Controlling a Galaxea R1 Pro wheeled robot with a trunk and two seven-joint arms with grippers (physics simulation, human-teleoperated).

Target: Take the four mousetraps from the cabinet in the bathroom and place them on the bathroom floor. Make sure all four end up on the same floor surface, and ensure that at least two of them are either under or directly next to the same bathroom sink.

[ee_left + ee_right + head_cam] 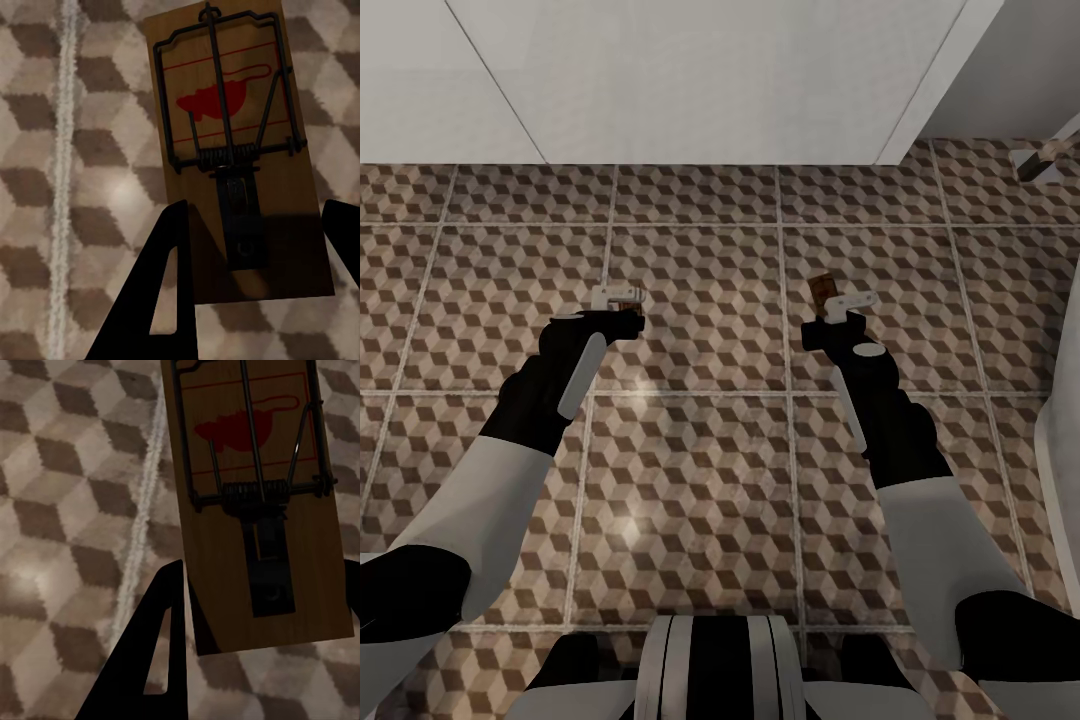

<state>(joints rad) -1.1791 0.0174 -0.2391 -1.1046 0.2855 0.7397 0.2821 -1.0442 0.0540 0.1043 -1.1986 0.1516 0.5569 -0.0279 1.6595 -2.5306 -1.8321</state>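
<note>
Both arms reach down over the cube-patterned bathroom floor (700,440). In the head view my left gripper (618,300) holds a small brown mousetrap (630,308), and my right gripper (842,303) holds another mousetrap (821,289) that sticks out past its fingers. The left wrist view has the tan mousetrap (225,97), with dark wire and a red mark, clamped between the black fingers (169,292) of the left gripper (255,217), above the tiles. In the right wrist view the right gripper (262,577) is shut on its mousetrap (247,435) the same way. The cabinet is in view beyond the grippers.
A white vanity unit (710,80) spans the far side just beyond the grippers; the sink basin on it is hidden. A curved white fixture (1065,400) stands at the right edge, with a small metal object (1045,160) on the floor at the far right. My base (710,670) is at the near edge.
</note>
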